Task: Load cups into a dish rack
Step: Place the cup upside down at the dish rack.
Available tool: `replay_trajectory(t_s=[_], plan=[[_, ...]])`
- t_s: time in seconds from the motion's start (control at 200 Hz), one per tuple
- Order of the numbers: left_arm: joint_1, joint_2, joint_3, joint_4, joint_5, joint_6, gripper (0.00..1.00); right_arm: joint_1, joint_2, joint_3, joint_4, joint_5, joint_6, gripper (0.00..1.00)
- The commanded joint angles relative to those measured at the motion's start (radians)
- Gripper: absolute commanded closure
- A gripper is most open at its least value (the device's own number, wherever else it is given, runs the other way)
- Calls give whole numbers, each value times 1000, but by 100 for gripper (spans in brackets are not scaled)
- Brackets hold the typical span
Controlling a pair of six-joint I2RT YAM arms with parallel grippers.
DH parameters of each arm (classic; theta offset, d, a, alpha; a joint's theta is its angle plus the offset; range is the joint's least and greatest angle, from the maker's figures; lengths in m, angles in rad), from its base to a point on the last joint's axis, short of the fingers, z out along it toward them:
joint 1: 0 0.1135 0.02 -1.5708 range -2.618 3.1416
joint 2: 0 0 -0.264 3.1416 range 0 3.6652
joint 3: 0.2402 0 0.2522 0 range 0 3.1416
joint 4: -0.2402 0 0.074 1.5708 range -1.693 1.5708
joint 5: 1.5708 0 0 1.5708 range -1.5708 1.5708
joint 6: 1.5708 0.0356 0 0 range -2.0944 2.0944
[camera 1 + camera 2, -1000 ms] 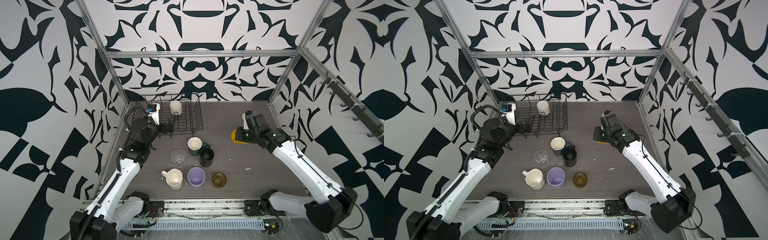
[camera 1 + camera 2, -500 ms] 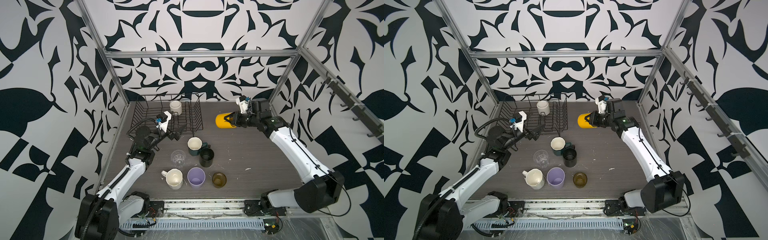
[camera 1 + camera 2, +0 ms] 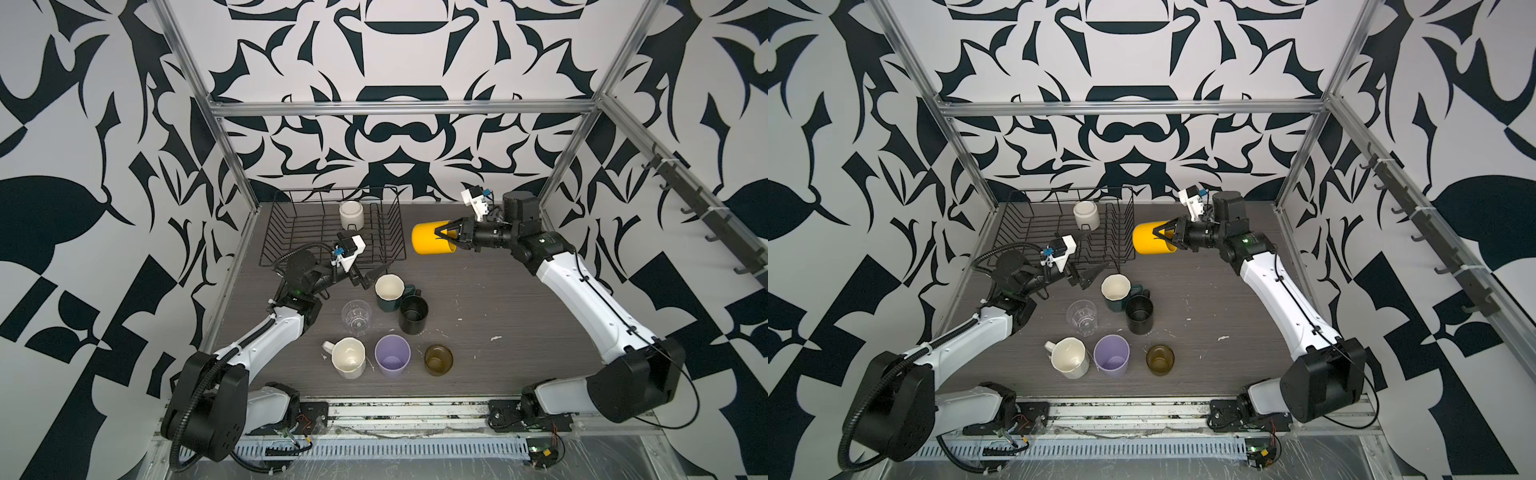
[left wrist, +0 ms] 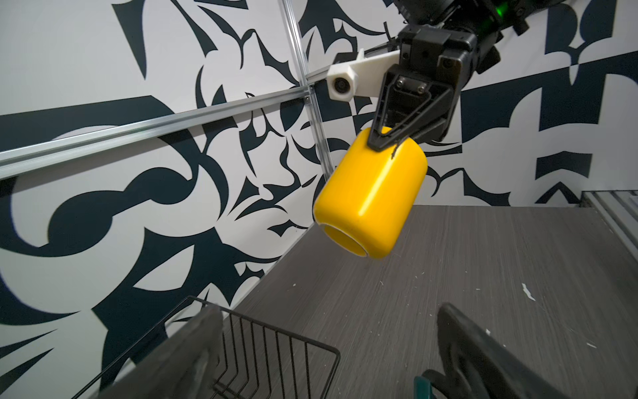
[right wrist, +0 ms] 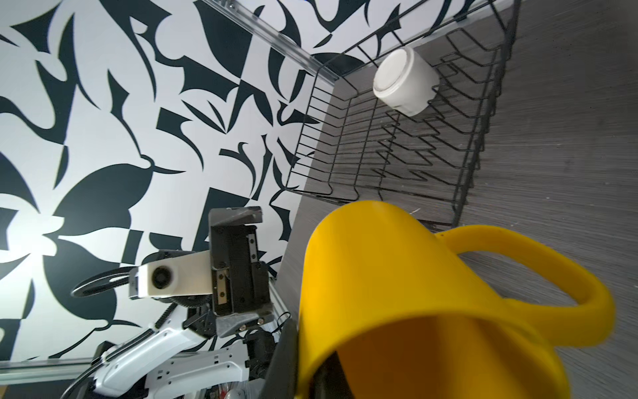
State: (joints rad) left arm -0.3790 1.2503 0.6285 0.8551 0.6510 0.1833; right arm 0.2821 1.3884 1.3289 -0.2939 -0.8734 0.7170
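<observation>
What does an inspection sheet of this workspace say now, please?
Surface: grey wood-grain table.
Job's things: white mug upside down in the dish rack; yellow mug in the air beside it; dark-green mug, black mug, clear glass, cream mug, lilac tumbler, amber glass upright on table.
Clutter: white flecks.
Hands: right hand shut on yellow mug; left hand open, empty.
Cables: black hose along left arm; loose wires at front rail.
Surroundings: patterned walls, aluminium frame, hook rail.

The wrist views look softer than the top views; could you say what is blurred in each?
Left wrist view: the left fingers are blurred near the lens; the yellow mug is sharp, with a glare streak. Right wrist view: the mug's near rim is soft, the white mug crisp. Both top views: evenly lit, sharp.
</observation>
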Motion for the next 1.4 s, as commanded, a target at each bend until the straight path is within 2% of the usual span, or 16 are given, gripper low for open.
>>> replay_trajectory(t_s=[0.0,0.365,0.63,0.805,1.395], plan=[[-7,16,26,50,66,8,1,16,-51,29,179,-117,55,100],[-26,78,65,57,91,10,1,104,-15,21,286,-153,143,100],[-28,119,76,147,117,-34,1,164,3,-2,355,-166,198,100],[-29,135,75,214,130,-67,1,178,15,-26,408,-177,238,100],[-28,182,98,285,240,-143,1,211,60,-83,657,-234,419,100]])
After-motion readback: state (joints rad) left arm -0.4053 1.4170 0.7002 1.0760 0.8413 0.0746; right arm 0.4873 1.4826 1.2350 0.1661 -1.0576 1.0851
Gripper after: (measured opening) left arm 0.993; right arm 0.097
